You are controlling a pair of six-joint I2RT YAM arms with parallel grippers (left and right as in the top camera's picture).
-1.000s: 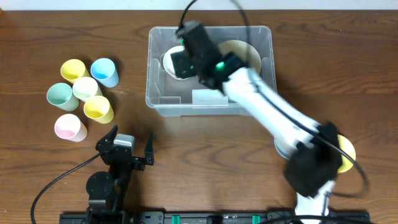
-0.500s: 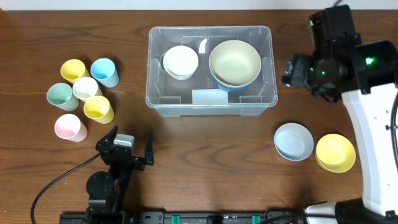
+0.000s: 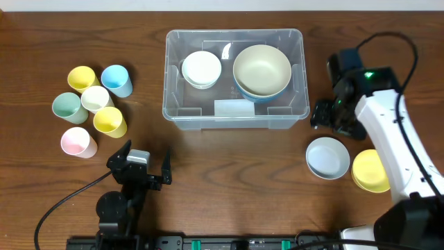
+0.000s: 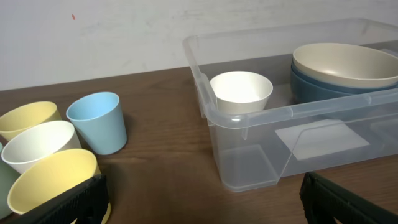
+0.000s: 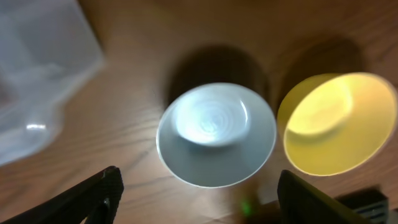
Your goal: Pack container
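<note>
The clear plastic container (image 3: 173,104) sits at the table's back middle; it also shows in the left wrist view (image 4: 249,121). Inside it are a white bowl (image 3: 201,69) and a beige bowl (image 3: 261,68) stacked on a blue one. My right gripper (image 3: 333,118) is open and empty, hovering just right of the container, above a pale blue bowl (image 3: 327,157) and a yellow bowl (image 3: 373,171). In the right wrist view the pale blue bowl (image 5: 216,133) and yellow bowl (image 5: 336,122) lie between and beyond the fingers. My left gripper (image 3: 142,173) is open and empty at the front left.
Several pastel cups (image 3: 92,99) stand in a cluster at the left; they also show in the left wrist view (image 4: 96,121). The table's front edge holds the arm bases.
My right arm left the container, where the white bowl now rests, swung out to the right, then came down and inward over the pale blue bowl. The left arm has not moved.
</note>
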